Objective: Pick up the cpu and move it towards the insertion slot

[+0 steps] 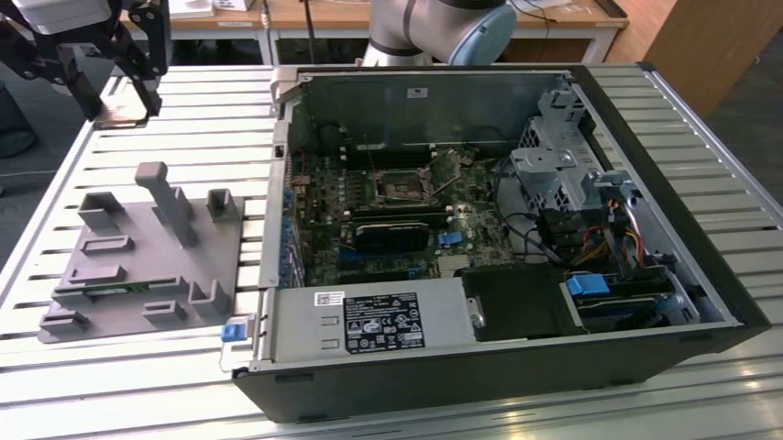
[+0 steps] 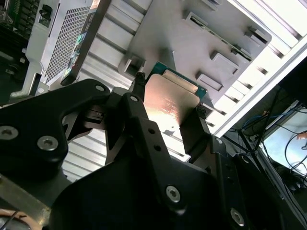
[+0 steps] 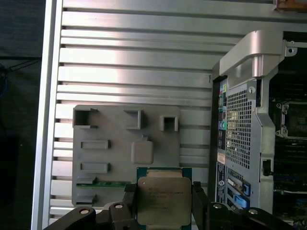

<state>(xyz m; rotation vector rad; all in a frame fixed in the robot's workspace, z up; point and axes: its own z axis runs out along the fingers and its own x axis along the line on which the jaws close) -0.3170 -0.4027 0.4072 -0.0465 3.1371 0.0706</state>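
Observation:
My gripper [image 1: 123, 108] hangs above the slatted table at the exterior view's far left, beyond the grey tray [image 1: 147, 257]. It is shut on the cpu [image 1: 124, 115], a flat square chip with a silvery top and a green edge. In both wrist views the cpu [image 3: 163, 201] [image 2: 168, 103] sits clamped between two black fingers [image 3: 197, 196], lifted clear of the tray [image 3: 110, 129]. The insertion slot [image 1: 402, 183] is a square black socket with a metal frame on the green motherboard inside the open computer case, well off to the exterior view's right of the gripper. Its edge [image 3: 291, 120] shows in the first wrist view.
The case wall [image 1: 288, 137] and its rear panel [image 3: 240, 124] stand between the gripper and the motherboard. The tray carries several raised posts [image 1: 171, 202] and a green memory stick [image 3: 103, 183]. A power supply [image 1: 367, 321] and drive cage [image 1: 563, 174] take up the near side and right end of the case.

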